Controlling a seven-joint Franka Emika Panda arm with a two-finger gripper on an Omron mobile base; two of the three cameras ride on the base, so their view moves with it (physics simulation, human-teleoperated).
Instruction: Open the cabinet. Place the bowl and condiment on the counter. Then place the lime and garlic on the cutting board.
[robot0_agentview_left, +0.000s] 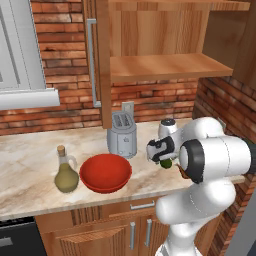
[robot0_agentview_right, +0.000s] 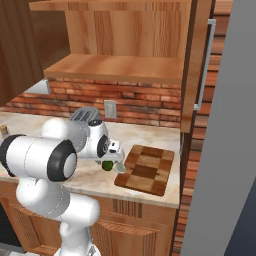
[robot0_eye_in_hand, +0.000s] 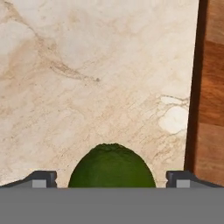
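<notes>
Lime (robot0_eye_in_hand: 111, 165) between the spread fingers (robot0_eye_in_hand: 43, 178) of the gripper (robot0_agentview_right: 112, 162), which flank it on either side without closing on it; whether it is lifted or resting cannot be told. It sits over the worktop (robot0_eye_in_hand: 87, 78) just beside the cutting board (robot0_agentview_right: 146, 169), its destination. Farther from the board, the red bowl (robot0_agentview_left: 105, 172) and condiment (robot0_agentview_left: 66, 172) already stand on the worktop beyond the toaster (robot0_agentview_left: 122, 135). Farthest, above, the cabinet (robot0_agentview_left: 165, 65) stands open, its visible shelf bare.
</notes>
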